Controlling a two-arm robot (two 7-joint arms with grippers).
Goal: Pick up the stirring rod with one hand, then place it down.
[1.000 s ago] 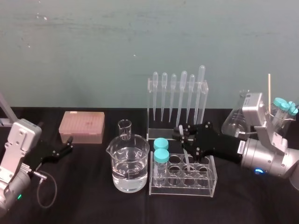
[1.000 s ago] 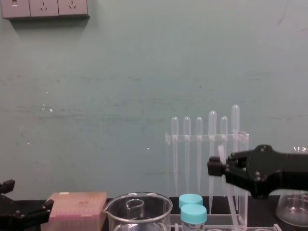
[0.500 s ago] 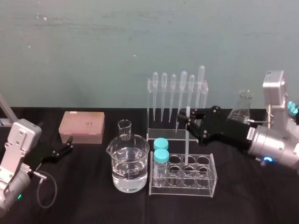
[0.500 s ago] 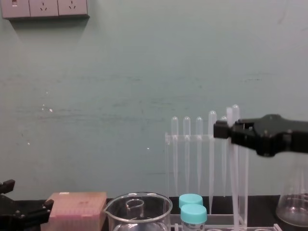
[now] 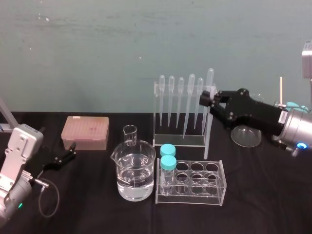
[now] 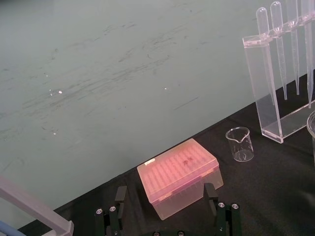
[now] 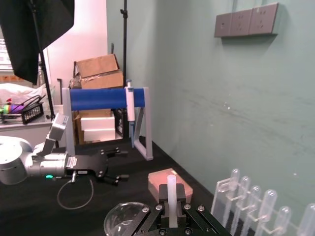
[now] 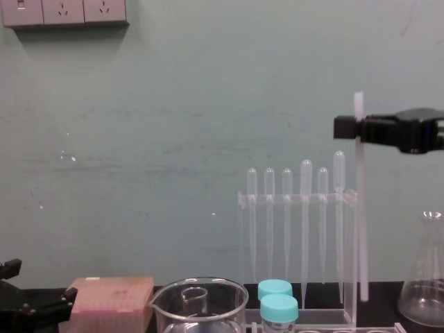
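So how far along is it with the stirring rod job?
Pickup looks done: the right gripper is shut on the stirring rod, holding it upright in the air by the pipette rack, its lower end clear of the test tube rack. Left to do: setting it down. The left gripper sits open and idle beside the pink tip box.

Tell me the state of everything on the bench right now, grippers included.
stirring rod: upright, gripped near its top, hanging free.
right gripper: shut on the stirring rod, raised beside the pipettes.
left gripper: open, parked low at the left.
large beaker: upright, partly filled with clear liquid.
small beaker: upright, empty.
pink tip box: closed.
two tubes: capped, standing in the tube rack.
pipettes: hanging in their stand.
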